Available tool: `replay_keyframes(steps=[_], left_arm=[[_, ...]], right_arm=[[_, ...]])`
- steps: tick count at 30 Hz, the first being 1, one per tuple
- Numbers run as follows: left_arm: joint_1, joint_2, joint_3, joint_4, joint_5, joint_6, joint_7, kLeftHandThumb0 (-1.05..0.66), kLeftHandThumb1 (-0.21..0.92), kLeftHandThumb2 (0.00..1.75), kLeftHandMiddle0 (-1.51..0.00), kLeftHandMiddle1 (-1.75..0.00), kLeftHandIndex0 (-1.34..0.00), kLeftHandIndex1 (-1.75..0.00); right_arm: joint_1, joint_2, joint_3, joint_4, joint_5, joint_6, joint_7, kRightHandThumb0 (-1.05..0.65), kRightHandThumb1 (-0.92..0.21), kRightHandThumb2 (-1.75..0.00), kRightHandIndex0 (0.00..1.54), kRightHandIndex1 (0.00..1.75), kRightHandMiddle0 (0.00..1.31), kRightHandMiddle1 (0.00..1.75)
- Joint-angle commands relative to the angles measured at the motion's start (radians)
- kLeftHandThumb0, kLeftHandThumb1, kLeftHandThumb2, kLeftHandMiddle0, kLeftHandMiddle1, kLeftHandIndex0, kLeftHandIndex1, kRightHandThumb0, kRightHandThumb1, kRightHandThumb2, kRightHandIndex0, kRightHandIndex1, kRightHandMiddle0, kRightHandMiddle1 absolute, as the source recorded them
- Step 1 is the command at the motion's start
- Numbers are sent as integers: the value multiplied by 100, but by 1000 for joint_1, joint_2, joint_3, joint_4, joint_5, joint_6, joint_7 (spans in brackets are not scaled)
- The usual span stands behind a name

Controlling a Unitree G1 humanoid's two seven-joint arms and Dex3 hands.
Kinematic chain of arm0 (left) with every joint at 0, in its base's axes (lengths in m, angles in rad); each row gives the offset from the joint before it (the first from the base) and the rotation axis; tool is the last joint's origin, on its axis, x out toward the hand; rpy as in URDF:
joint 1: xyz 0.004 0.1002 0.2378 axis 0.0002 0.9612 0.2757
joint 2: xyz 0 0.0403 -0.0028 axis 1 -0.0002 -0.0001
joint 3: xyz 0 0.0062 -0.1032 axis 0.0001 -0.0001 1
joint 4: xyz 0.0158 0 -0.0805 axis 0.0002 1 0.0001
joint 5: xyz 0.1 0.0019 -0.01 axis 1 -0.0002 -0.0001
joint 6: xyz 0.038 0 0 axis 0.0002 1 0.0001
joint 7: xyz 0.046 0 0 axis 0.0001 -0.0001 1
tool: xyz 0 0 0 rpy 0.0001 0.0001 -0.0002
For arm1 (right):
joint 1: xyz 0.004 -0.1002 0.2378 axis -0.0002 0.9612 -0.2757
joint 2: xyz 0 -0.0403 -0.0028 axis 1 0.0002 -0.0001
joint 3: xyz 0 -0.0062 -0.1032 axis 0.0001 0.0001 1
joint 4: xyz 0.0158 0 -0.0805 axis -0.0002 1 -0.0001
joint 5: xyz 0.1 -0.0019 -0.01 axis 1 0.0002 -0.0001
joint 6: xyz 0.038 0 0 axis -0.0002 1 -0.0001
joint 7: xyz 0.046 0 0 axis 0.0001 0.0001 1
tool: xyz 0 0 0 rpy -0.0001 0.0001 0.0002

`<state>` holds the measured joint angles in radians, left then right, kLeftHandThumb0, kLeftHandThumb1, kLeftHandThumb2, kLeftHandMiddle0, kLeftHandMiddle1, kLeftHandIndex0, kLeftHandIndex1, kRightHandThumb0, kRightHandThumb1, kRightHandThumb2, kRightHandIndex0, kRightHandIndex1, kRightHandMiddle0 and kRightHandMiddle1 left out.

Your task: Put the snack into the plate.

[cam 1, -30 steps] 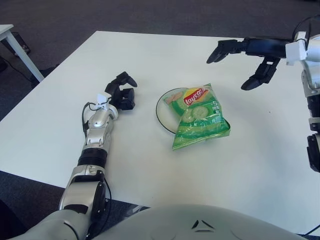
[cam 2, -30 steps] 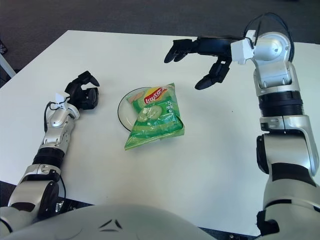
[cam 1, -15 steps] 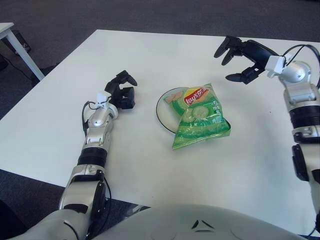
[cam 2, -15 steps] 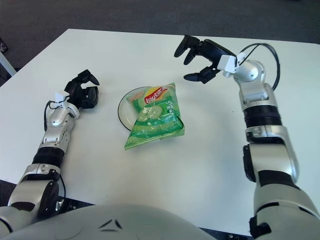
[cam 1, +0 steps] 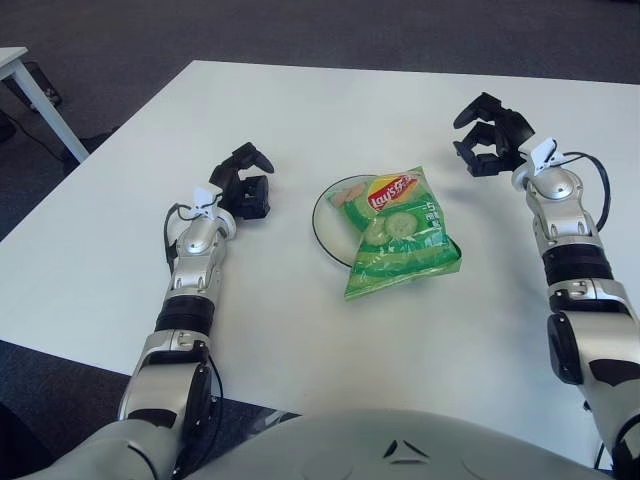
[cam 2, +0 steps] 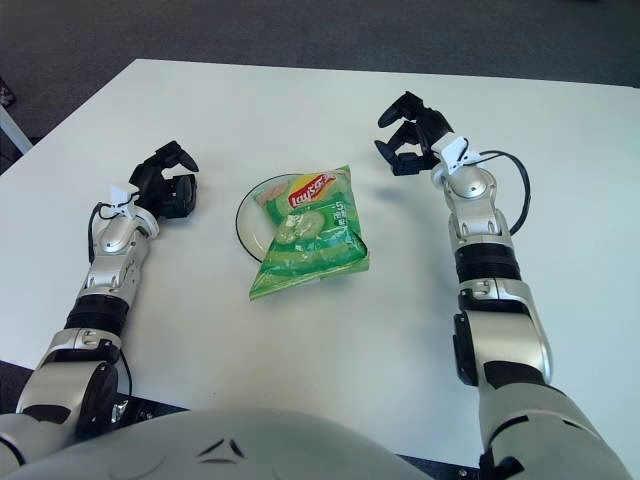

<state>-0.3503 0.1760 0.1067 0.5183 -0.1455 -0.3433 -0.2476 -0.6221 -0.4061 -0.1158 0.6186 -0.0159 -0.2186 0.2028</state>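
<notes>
On the white table (cam 1: 300, 330), near its middle, a green bag of chips (cam 1: 398, 232) lies flat across a clear glass plate (cam 1: 326, 218), covering the plate's right half and spilling past its rim toward the robot. Its long axis runs away from the robot, slightly slanted, with the logo end at the far side and the crimped bottom edge nearest the robot. To the right of the bag, apart from it, the right hand (cam 1: 490, 135) shows with fingers loosely curled and holding nothing. Left of the plate, the left hand (cam 1: 243, 185) shows with its fingers curled too, gripping nothing.
</notes>
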Motion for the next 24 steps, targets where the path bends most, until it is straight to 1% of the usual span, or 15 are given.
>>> replay_keyframes(steps=[1,9,10,13,19,24], left_arm=[[155,-67,-13,77,8,11,19,-45,40,121,-122,-175,-55,-175],[153,-63,-14,79,11,17,24,-45,39,122,-123,-175,-55,-175],[153,-64,-13,79,12,15,26,-45,39,122,-123,-175,-55,-175],[154,-66,-13,80,14,11,31,-45,39,122,-123,-175,-55,-175],[155,-68,-12,83,10,5,26,-46,38,123,-123,-175,-56,-175],[151,-71,-10,91,8,-2,24,-45,39,123,-121,-175,-56,-175]], right_arm=[[28,54,-52,22,56,30,-56,-1,-44,-116,58,166,28,175],[58,85,-90,18,78,26,-115,-1,-38,-124,63,168,31,175],[71,94,-101,26,82,23,-131,-1,-37,-125,63,168,31,175],[97,113,-120,43,89,15,-165,-1,-32,-131,68,166,35,175],[134,144,-118,28,78,23,-216,-1,-23,-140,76,164,42,175],[177,179,-107,-28,83,69,-242,-1,-19,-145,79,163,45,175]])
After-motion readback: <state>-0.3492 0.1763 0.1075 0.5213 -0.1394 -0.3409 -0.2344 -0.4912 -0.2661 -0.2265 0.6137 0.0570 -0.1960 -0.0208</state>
